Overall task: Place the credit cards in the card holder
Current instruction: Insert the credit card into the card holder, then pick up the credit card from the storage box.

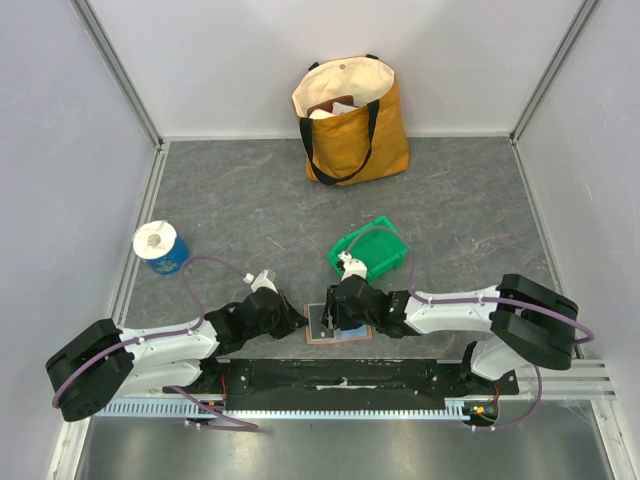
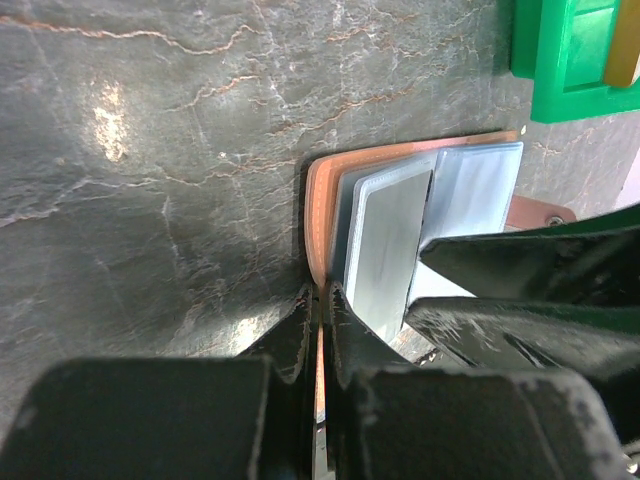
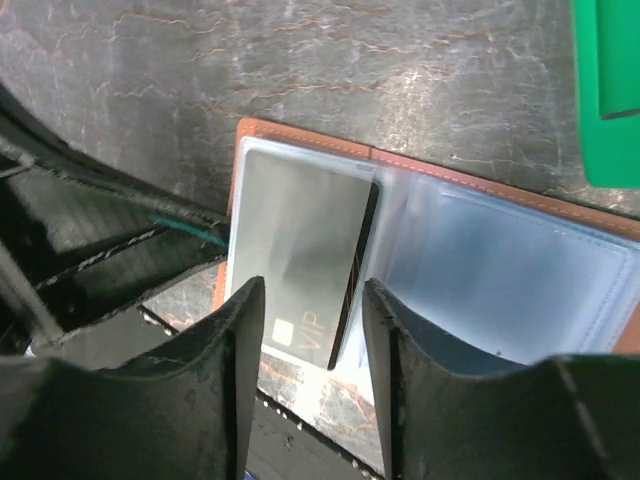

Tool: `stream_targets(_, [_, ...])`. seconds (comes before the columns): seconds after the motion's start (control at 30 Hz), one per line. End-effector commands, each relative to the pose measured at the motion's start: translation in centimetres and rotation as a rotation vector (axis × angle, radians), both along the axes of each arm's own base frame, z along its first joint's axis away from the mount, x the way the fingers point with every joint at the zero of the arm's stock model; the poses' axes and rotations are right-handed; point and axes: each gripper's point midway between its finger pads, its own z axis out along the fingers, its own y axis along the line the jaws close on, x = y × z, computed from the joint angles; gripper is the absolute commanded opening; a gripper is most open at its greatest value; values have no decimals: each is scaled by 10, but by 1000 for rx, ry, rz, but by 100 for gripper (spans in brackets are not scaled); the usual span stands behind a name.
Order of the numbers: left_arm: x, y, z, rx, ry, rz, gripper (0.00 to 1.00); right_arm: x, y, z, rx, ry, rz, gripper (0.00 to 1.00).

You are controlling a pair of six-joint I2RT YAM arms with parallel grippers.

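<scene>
One dark card (image 3: 300, 250) sits partly inside the open card holder (image 3: 480, 250), at the tabletop's (image 1: 250, 200) near edge. Clenched on its brown cover are the left fingers (image 2: 290, 345); the right fingers (image 3: 235, 340) straddle the card, but they are not gripping it. Pushed askew, it could jam or buckle the sleeve. No white card shows anywhere.

We looked down from above and behind the arms over the whole table (image 1: 250, 200). Our wrist cameras sat close behind the left claw (image 2: 320, 296) and right claw (image 3: 312, 290), both sharing the card holder (image 2: 318, 200) just ahead of them.
</scene>
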Motion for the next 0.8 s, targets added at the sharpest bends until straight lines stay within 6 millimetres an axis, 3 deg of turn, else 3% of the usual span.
stream_targets(0.0, [-19, 33, -37, 160, 86, 2, 2, 15, -3, 47, -32, -151, 28, 55])
stream_targets(0.13, [-20, 38, -38, 181, 88, 6, 2, 40, -22, 103, -46, -284, 12, 65])
stream_targets(0.23, [-20, 39, -39, 188, 88, 5, 2, 71, -47, 135, -66, -351, -32, 68])
stream_targets(0.3, [-21, 39, -38, 187, 87, 2, 2, 89, -59, 144, -65, -356, -42, 70])
stream_targets(0.43, [-19, 38, -36, 181, 76, 3, 2, 118, -69, 145, -79, -347, -11, 72])
stream_targets(0.77, [-17, 37, -33, 178, 69, 2, 2, 145, -48, 108, -98, -268, 125, 78])
